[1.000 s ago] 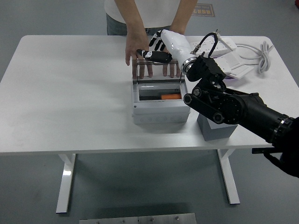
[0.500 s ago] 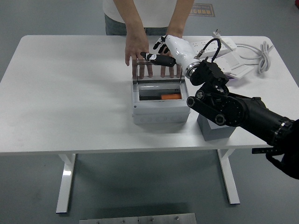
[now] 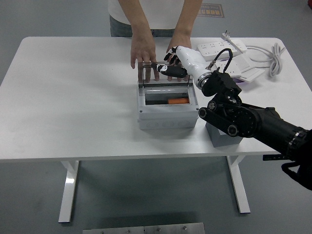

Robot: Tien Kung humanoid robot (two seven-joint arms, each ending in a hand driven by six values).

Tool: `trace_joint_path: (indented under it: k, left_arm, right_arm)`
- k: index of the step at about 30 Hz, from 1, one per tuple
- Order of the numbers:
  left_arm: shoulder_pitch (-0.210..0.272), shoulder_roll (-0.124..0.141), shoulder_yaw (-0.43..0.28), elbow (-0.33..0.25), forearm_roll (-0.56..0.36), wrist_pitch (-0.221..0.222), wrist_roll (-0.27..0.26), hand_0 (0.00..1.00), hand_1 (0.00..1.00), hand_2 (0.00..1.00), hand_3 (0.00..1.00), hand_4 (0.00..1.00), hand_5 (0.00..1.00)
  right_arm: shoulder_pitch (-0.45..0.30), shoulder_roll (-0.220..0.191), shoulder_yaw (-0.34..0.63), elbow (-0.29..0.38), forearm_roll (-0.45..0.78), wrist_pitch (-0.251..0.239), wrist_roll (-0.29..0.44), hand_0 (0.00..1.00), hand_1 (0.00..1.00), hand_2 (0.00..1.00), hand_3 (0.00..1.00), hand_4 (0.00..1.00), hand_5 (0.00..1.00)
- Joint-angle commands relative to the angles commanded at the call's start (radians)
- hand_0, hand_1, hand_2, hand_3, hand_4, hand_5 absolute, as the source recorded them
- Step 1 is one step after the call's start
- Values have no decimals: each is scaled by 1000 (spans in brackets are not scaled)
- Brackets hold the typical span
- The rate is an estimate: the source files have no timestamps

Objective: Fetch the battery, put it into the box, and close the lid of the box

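One black jointed arm came in from the lower right, crossing over a small grey block (image 3: 225,138) that stood near the table's front edge, and ended in the right hand (image 3: 181,64), a glossy white shell with black fingers. In front of it sat the grey plastic box (image 3: 165,115), rectangular with smooth matte walls, and inside, at the right of its dark interior, lay the orange battery (image 3: 178,101). The box's clear lid (image 3: 165,74) stood upright along the far rim, and the hand's curled black fingers (image 3: 171,70) rested against the upper right part of that lid; whether they actually pinched it could not be told. The white table (image 3: 73,97) was smooth and wide, with open bare surface left of the box and a narrower strip in front of it. Behind the lid, a person's two hands (image 3: 143,50) pressed flat on the tabletop, their fingers showing through the clear plastic. Farther right lay a white power strip (image 3: 219,48) and a coiled white cable (image 3: 276,57) by the far right corner. Compared with a second before, the hand had dropped lower and drawn in closer to the lid, while the box, battery and person's hands lay as before.
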Motion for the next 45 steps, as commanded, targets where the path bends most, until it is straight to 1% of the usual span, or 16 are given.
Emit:
trace_joint_path:
  k: [4,9,10,15,16,21,22,27,28,29,39,40,45]
  left_arm:
    - [0,-1,4,1,-8,4,-1,452,644,643,670,788,700]
    - [1,-1,7,1,-9,5,0,452,644,643,670,788,700]
    - [1,-1,7,0,-10,5,1,453,645,643,669,787,701]
    - [3,-1,10,1,-13,6,0,453,645,643,669,787,701]
    - [3,-1,11,1,-14,7,0,453,645,643,669,787,701]
    - [4,-3,16,2,-20,8,-1,453,645,643,669,787,701]
    - [5,-3,16,2,-20,8,-1,453,645,643,671,786,702]
    - [7,-3,18,2,-23,9,1,453,645,643,671,786,702]
    - [7,-3,18,2,-23,9,1,453,645,643,671,786,703]
    - [7,-4,18,2,-23,9,1,453,645,643,671,786,703]
    - [6,-5,20,2,-24,10,1,453,645,643,671,786,704]
    - [7,-5,20,2,-24,10,1,452,645,643,670,786,704]
    - [8,-6,20,2,-23,10,1,452,645,643,670,786,704]
  right_arm:
    - [-8,-15,-2,54,-39,6,-44,744,597,577,618,951,830]
    - [-19,-38,-5,114,-77,8,-80,744,597,577,618,951,830]
    - [-21,-42,-5,124,-83,9,-85,693,536,541,612,947,838]
    - [-27,-57,-1,169,-111,10,-114,693,536,541,612,947,838]
    - [-28,-59,0,176,-115,10,-120,613,466,508,596,938,847]
    - [-34,-68,0,214,-143,14,-147,613,466,508,596,938,847]
    - [-36,-70,-1,222,-149,16,-153,601,457,491,594,935,854]
    - [-41,-76,-5,248,-165,25,-169,601,457,491,594,935,854]
    - [-42,-77,-6,252,-167,26,-171,571,434,482,588,920,853]
    - [-43,-78,-7,256,-169,27,-173,571,434,482,588,920,853]
    - [-55,-83,-19,275,-180,40,-189,559,424,467,587,917,854]
    - [-56,-85,-19,280,-182,45,-195,553,422,464,587,903,854]
    - [-60,-93,-20,309,-194,80,-232,553,422,464,587,903,854]
